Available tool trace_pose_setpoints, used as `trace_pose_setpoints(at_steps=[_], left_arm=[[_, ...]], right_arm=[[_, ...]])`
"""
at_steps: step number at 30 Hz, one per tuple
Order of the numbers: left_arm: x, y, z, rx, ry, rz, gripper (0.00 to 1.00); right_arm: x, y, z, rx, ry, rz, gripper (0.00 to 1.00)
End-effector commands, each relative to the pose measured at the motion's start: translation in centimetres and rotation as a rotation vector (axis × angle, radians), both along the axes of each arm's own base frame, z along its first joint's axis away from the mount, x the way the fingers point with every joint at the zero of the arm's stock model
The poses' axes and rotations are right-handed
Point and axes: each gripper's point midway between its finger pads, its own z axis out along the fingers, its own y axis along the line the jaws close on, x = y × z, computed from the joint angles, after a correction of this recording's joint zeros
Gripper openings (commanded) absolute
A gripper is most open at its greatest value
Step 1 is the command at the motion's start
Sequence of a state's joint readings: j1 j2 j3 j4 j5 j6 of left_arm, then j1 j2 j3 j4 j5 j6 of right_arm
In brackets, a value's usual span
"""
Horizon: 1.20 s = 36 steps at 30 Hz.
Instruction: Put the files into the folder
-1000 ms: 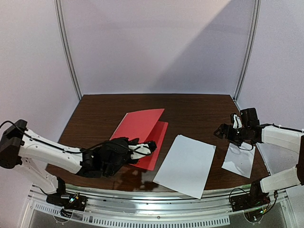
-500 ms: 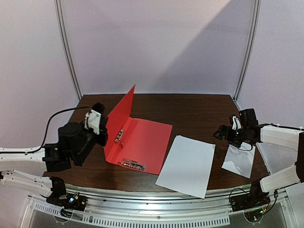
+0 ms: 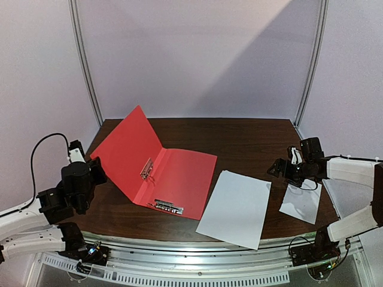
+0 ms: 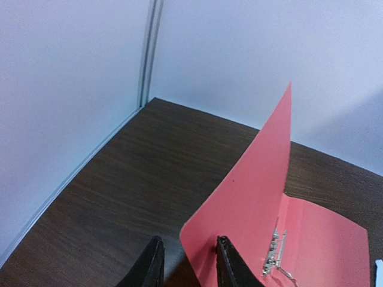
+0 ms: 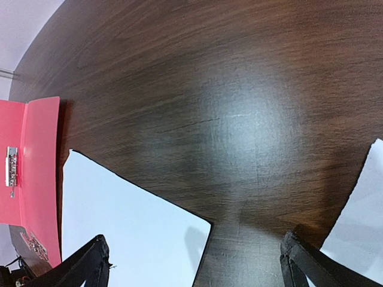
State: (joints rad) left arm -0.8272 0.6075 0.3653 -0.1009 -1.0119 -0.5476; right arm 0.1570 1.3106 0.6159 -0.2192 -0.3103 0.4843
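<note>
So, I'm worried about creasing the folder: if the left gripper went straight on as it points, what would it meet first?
Probably the raised cover of the folder: its near edge stands just ahead of the left gripper, between the parted fingers. Depth is unclear, though.

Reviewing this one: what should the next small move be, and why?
Probably the right gripper, open between the large sheet and small sheet, should lower onto the large one: the folder lies open, cover tilted up, both sheets outside it.
</note>
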Motion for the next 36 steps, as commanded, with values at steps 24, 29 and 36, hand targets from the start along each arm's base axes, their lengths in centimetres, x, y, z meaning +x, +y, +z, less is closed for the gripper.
trace_pose_setpoints(at_steps=[24,29,36], left_arm=[[0.1,6.2,0.8,-0.409,0.118,0.191,0.82],[2.2,-1.5,5.4,-0.506,0.071,-0.222,0.62],[0.1,-13.1,12.2,-0.379,-0.034,-0.643,0.54]], right_arm=[[0.8,10.9,5.8,0.125,-0.172,0.361,0.99],[-1.6,18.8,7.0,0.174,-0.24,0.593,0.98],[-2.7,29.5,7.8,0.297,-0.265,0.761,0.84]])
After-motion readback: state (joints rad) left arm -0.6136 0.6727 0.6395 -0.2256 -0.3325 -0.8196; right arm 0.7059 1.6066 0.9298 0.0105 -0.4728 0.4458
